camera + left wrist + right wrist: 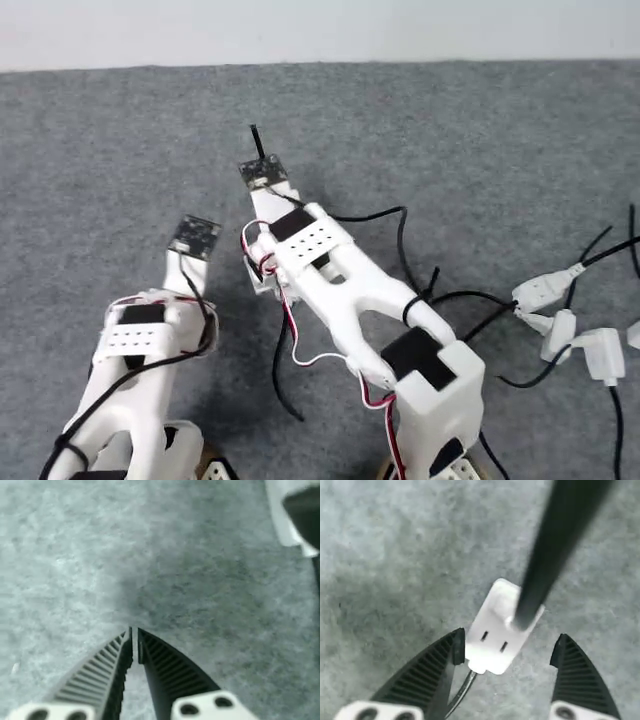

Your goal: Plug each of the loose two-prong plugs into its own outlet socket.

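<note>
Your right gripper (511, 642) open, straddling white two-slot plastic outlet socket (492, 625) on grey felt tabletop (385, 555), probably to grip it; left gripper (135, 635) closed, empty.

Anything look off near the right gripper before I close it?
Yes: a black cable crosses in front of the white outlet socket, which lies inside the open right gripper. Closing might snag it. The left gripper is shut over bare carpet.

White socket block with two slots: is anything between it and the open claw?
A black cable slants across the white plastic socket block, hiding part of it. The right gripper is open, one finger beside the block, with the block's thin black wire running past that finger.
</note>
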